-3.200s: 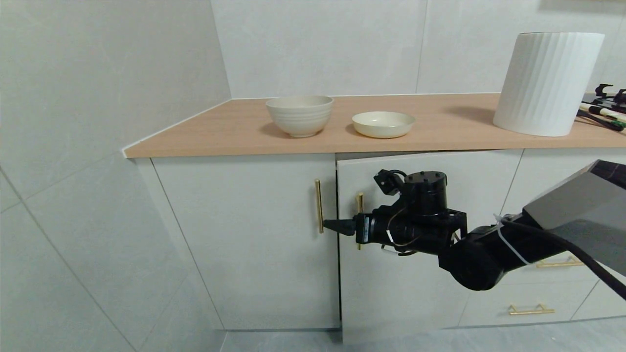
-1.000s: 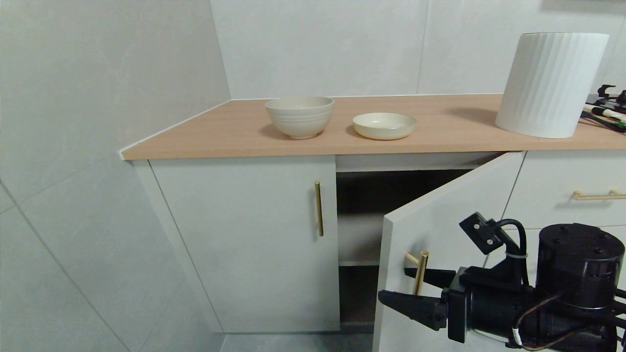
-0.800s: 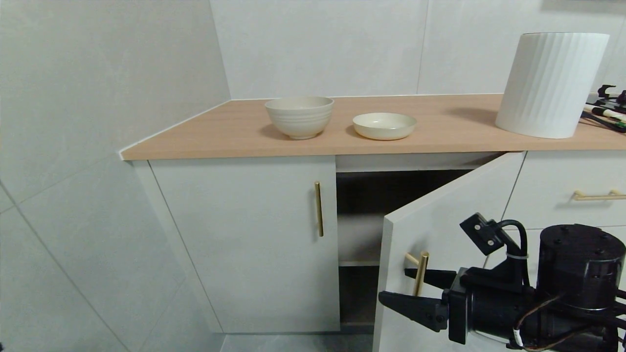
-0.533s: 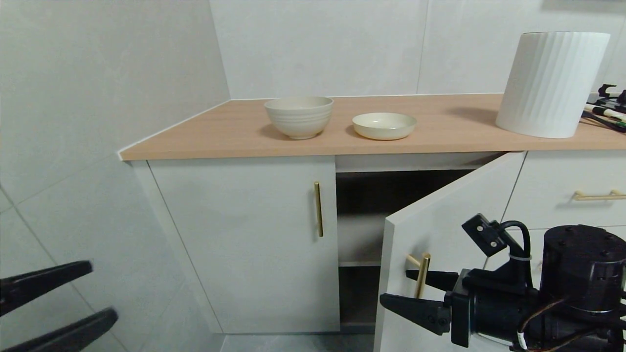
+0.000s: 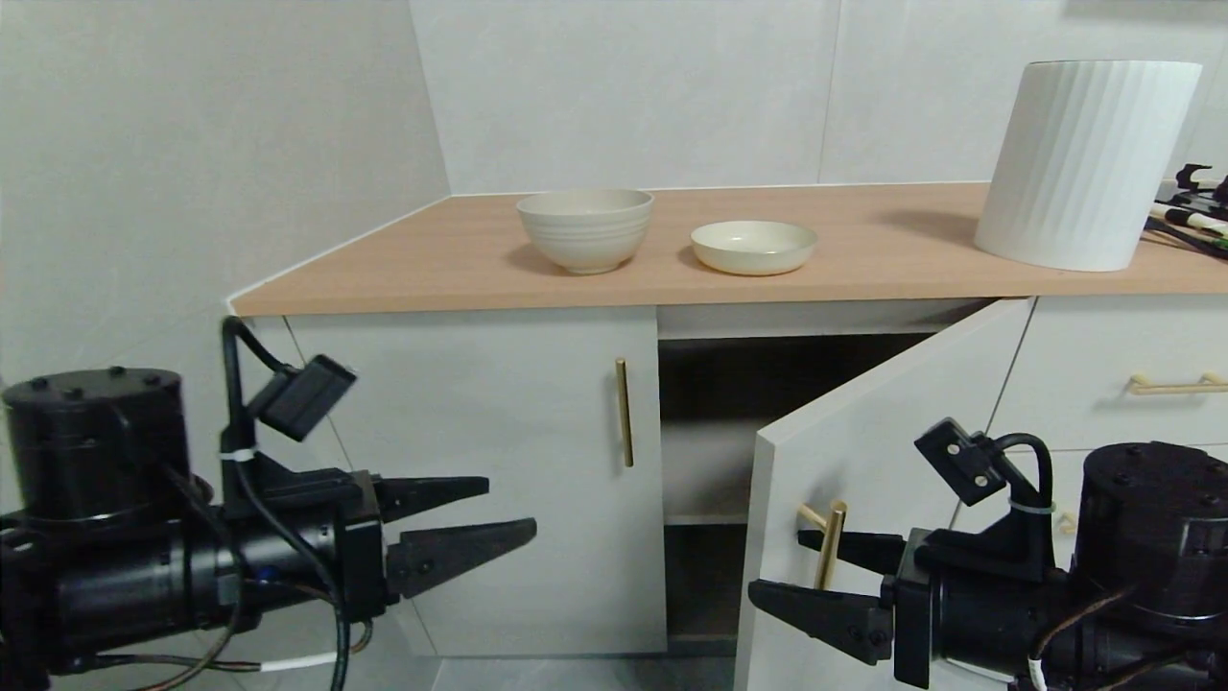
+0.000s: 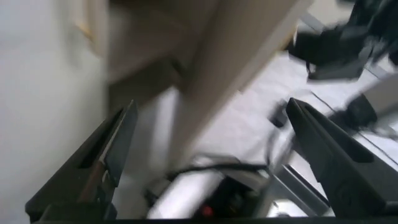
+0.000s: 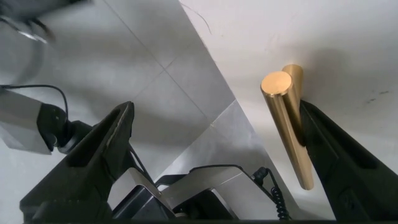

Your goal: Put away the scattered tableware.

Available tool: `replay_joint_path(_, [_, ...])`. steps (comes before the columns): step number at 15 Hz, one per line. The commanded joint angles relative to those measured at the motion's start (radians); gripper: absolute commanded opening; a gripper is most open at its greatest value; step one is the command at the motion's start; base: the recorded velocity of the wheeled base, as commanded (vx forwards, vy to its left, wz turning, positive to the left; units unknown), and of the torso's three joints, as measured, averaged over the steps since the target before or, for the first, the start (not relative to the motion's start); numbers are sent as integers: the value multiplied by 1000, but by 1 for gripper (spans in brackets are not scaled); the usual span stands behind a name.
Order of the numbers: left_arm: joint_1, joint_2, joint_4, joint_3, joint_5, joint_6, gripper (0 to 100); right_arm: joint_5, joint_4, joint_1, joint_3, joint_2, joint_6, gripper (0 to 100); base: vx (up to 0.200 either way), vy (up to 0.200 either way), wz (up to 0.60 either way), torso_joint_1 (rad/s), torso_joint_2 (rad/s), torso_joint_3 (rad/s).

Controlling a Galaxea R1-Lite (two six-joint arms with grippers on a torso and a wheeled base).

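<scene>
Wood countertop (image 5: 892, 240) held bowl (image 5: 585, 228), dish (image 5: 754, 246), white ribbed canister (image 5: 1084, 163); tiled walls (image 5: 624, 86) behind. Cabinet door (image 5: 863, 441) stood open. Left gripper (image 5: 508, 506) and right gripper (image 5: 779, 566): jaws apart.

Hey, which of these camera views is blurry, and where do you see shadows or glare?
Left wrist view: smeared throughout, except the left gripper. Right wrist view: crisp, with a bright glint on the end of the brass handle. Head view: crisp, with soft shadows under the bowl and the dish on the counter; the open cupboard is dark inside.
</scene>
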Motion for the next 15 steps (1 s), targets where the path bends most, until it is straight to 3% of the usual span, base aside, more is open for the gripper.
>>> replay_joint_path(1, [-67,138,-74,49,20,-18,100,1,0,0,2,2,-1,100,0,0,0,0,0,0])
replay_joint_path(3, [-104,171,-114,59,79,-39,100,1,0,0,4,0,1,100,0,0,0,0,0,0])
replay_joint_path(5, [-116,180,-130,59,92,-57,100,1,0,0,4,3,-1,100,0,0,0,0,0,0])
replay_joint_path(6, [-116,178,-137,57,92,-62,0,1,0,0,5,3,-1,100,0,0,0,0,0,0])
replay_joint_path(9, [-133,180,-218,48,92,-64,0,0,-2,0,4,8,-1,100,0,0,0,0,0,0])
replay_joint_path(15, [-234,425,-327,-175,109,-65,0,-2,-2,0,5,-4,-1,100,0,0,0,0,0,0])
